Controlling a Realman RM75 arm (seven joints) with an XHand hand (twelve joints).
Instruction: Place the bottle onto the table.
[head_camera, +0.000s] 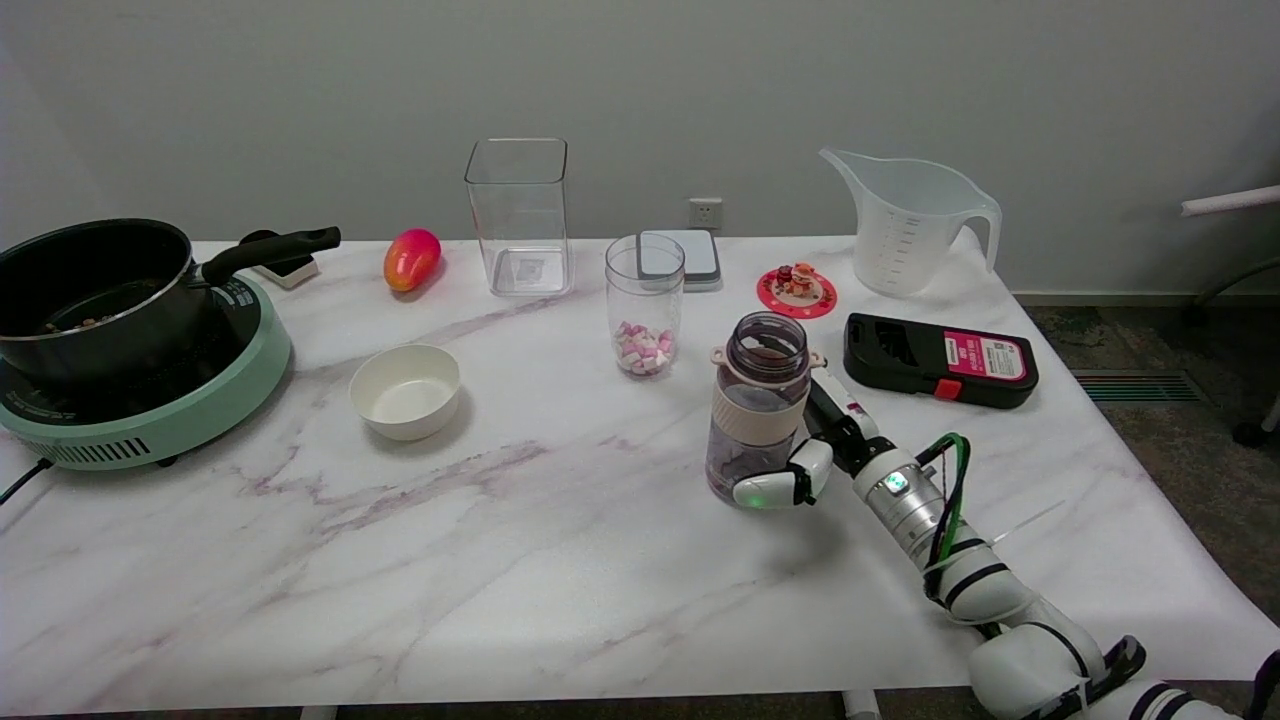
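A smoky translucent bottle (755, 400) with a beige band and an open mouth stands upright near the middle right of the marble table (560, 560). My right hand (805, 455) reaches in from the lower right and wraps around the bottle's lower half, the thumb across its front near the base and the other fingers hidden behind it. Whether the bottle's base touches the tabletop or hangs just above it cannot be told.
Behind the bottle stand a clear cup (645, 315) with pink and white sweets, a red coaster (796, 291), a black box (940, 359) and a measuring jug (910, 220). A white bowl (405, 390), a pot (95, 290) on a green cooker, a tall clear container (518, 215) and a mango (411, 258) lie left.
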